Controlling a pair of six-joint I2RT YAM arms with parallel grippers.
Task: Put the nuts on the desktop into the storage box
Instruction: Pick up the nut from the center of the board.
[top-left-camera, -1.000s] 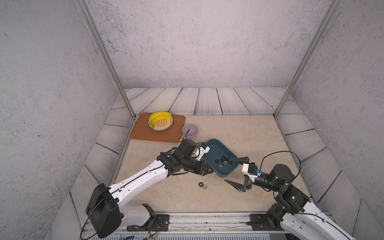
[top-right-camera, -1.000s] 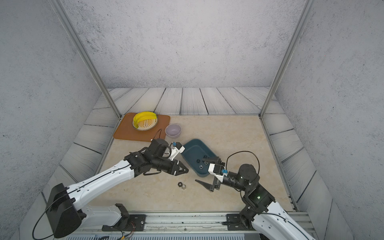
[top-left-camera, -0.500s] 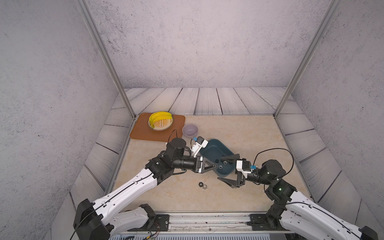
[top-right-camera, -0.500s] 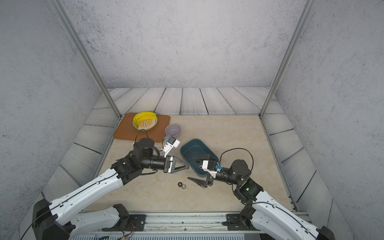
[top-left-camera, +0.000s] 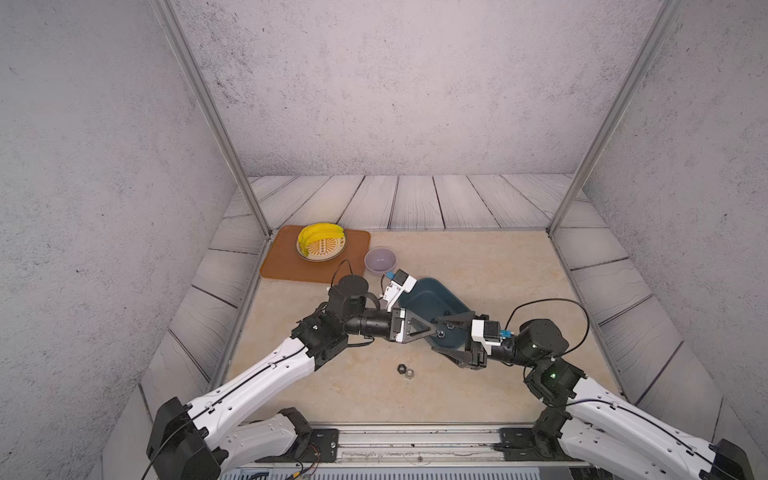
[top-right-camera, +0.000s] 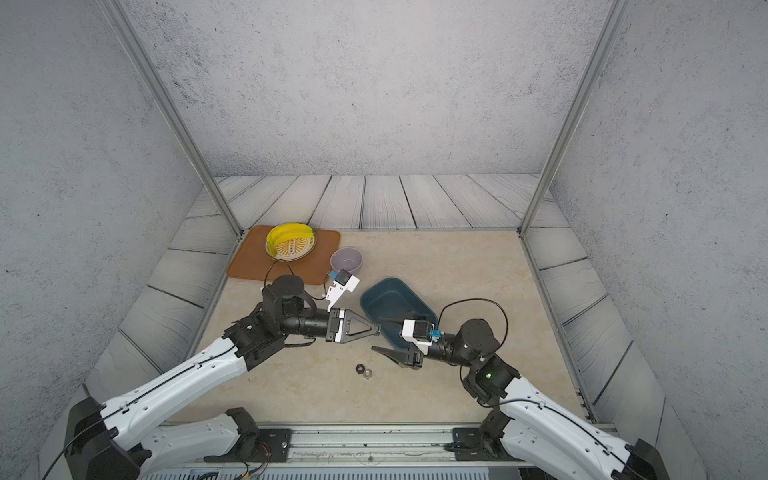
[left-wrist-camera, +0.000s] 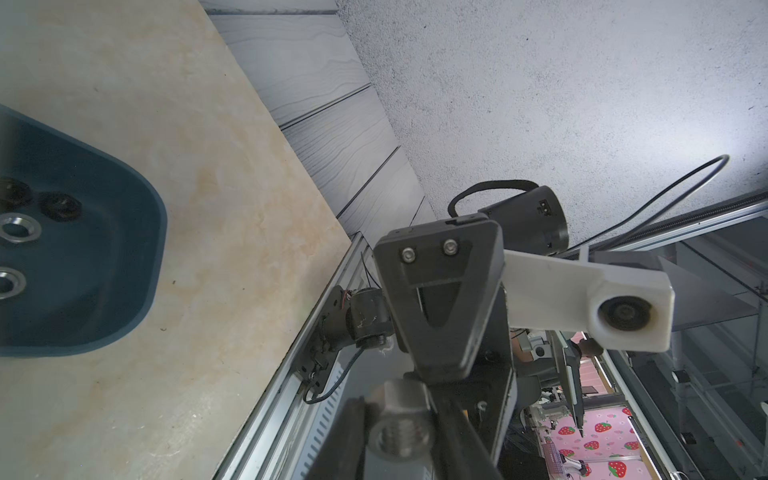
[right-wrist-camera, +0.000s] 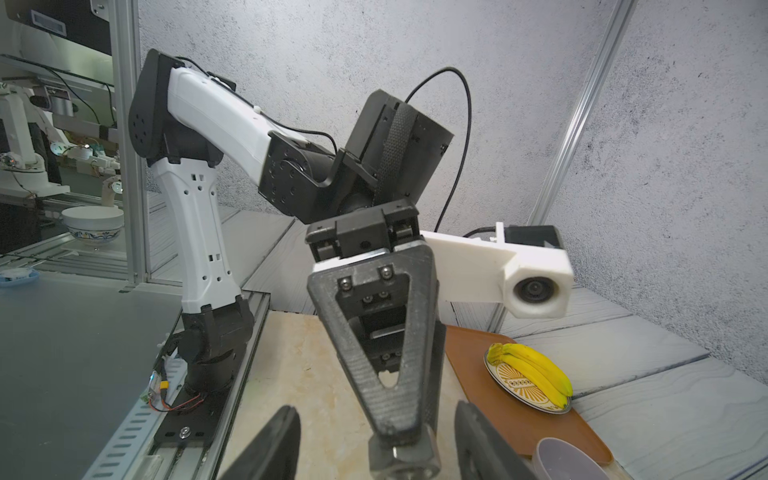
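Above the near rim of the dark teal storage box (top-left-camera: 428, 297) my two grippers meet tip to tip. The left gripper (top-left-camera: 436, 331) is shut on a silver nut (left-wrist-camera: 401, 432), which also shows in the right wrist view as the nut (right-wrist-camera: 405, 457). The right gripper (top-left-camera: 436, 335) stands open, one finger (right-wrist-camera: 270, 449) on each side of that nut with gaps between. Several nuts lie in the box (left-wrist-camera: 104, 249), black (left-wrist-camera: 61, 205) and silver (left-wrist-camera: 16, 226). A black nut (top-left-camera: 401, 368) and a silver nut (top-left-camera: 409, 372) lie together on the beige desktop (top-left-camera: 478, 266).
A lavender bowl (top-left-camera: 380, 261) stands just behind the box. Further back left is an orange-brown mat (top-left-camera: 282, 266) with a plate of bananas (top-left-camera: 321, 245). A metal rail (top-left-camera: 415, 436) runs along the front edge, and grey planks surround the desktop.
The left arm rose and levelled its gripper, still holding the nut. The right gripper moved left up to that tip and its jaws narrowed around it.
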